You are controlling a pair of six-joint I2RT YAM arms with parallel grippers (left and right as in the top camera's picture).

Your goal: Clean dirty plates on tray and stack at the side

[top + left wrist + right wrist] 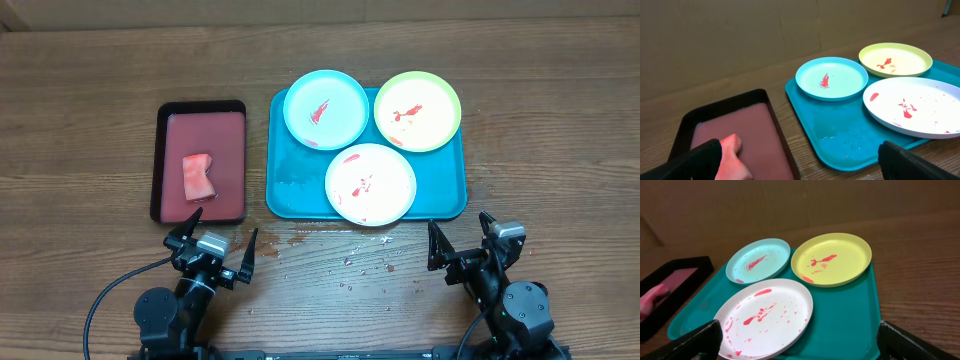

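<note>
My left gripper [222, 233] and right gripper [460, 225] are parked just short of the teal tray [290, 190], fingers wide apart, gripping nothing. On the tray: light blue plate [326, 108] back left, yellow-green plate [417, 110] back right, white plate [370, 184] front, all sauce-smeared.

Plates [370, 184]: three. Teal tray [300, 190]: one. Black-rimmed red tray [215, 140]: one. Pink sponge [198, 178]: one. Grippers: two, left gripper [217, 243], right gripper [460, 240].
</note>
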